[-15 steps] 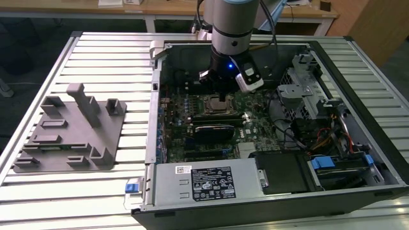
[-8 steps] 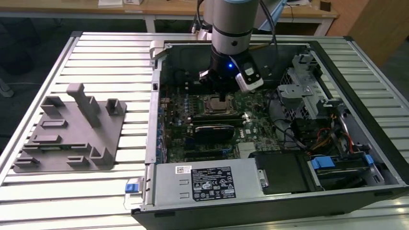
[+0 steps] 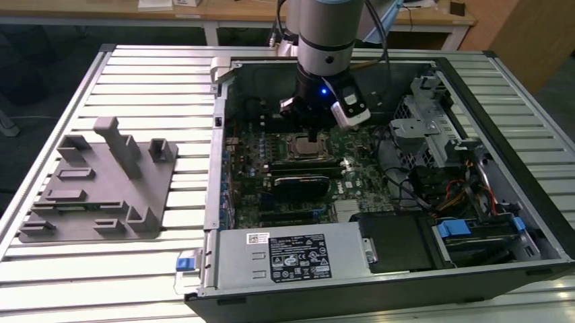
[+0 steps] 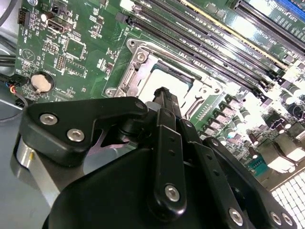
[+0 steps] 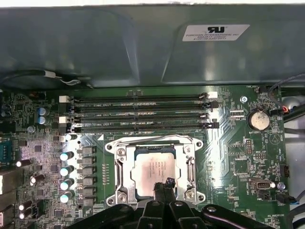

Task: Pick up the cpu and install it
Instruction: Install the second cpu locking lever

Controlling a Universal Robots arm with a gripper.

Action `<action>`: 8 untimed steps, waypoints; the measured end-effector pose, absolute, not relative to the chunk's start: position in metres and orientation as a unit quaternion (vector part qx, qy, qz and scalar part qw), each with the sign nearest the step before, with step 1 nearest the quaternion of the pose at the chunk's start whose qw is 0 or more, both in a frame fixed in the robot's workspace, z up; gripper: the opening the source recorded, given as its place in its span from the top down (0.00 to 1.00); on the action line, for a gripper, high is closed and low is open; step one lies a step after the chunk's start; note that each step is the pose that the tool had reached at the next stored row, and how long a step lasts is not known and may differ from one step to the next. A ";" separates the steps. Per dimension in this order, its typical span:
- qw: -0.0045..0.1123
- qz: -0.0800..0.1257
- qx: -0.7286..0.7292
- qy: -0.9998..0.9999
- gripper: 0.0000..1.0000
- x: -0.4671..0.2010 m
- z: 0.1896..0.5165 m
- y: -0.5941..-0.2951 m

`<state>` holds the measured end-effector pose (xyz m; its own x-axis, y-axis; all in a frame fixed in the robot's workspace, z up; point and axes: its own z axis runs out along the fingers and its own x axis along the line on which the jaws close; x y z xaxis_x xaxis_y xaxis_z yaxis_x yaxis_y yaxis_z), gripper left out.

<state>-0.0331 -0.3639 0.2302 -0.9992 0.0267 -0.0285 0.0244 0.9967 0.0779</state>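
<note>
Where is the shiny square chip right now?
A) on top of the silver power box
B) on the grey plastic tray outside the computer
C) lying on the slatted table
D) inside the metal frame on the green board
D: in the first wrist view the chip sits inside the metal frame on the green board, with the tool right at its edge.

Exterior view: high, angled down, far, whole open computer case (image 3: pixel 378 182). Both wrist views: close, looking down past linkage at motherboard socket (image 5: pixel 155 169) (image 4: pixel 167 83).
</note>
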 end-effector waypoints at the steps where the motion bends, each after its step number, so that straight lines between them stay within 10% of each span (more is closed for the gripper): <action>1: 0.015 0.039 0.013 0.999 0.89 -0.033 0.231 -0.364; 8: 0.015 0.039 0.013 0.999 0.89 -0.033 0.231 -0.363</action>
<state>-0.0332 -0.3635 0.2311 -0.9992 0.0267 -0.0286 0.0244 0.9967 0.0780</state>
